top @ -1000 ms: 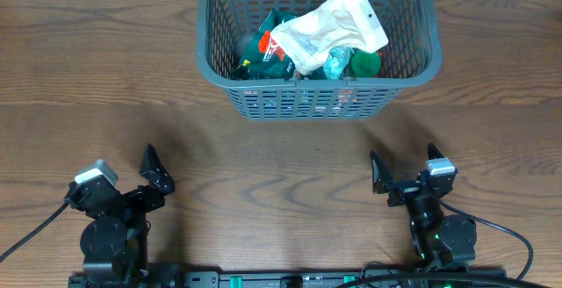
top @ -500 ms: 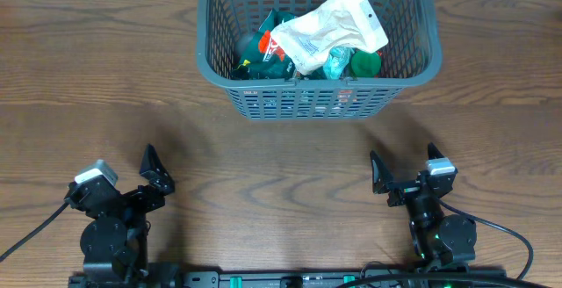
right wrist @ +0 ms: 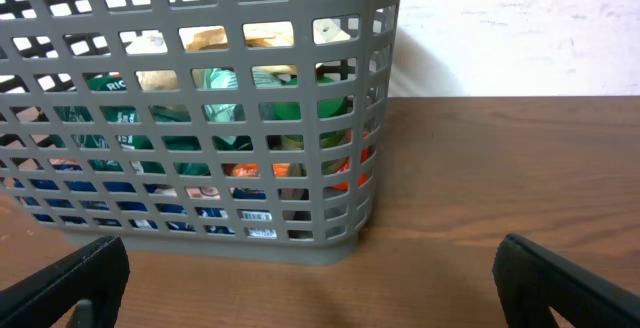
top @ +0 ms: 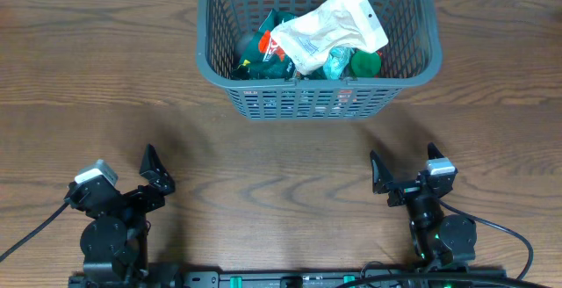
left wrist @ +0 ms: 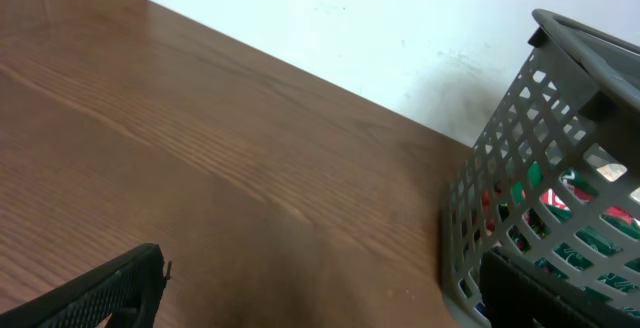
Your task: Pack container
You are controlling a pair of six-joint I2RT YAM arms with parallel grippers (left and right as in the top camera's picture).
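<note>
The container [top: 299, 84], a dark grey lattice basket, stands at the far middle of the wooden table. A crumpled white pouch [top: 329, 26] lies on top of green and red snack packets [top: 262, 53] inside it. My left gripper [top: 127, 176] rests open near the front left, well short of the basket and holding nothing. My right gripper [top: 407, 172] rests open at the front right, also apart from it. In the left wrist view the container [left wrist: 590, 43] is at the right edge. In the right wrist view its slotted wall [right wrist: 200, 243] fills the left, with packets showing through.
Bare wooden tabletop [top: 281, 161] lies between the grippers and the basket. A white wall [left wrist: 380, 18] rises behind the table's far edge. Cables [top: 505, 231] trail from the arm bases at the front edge.
</note>
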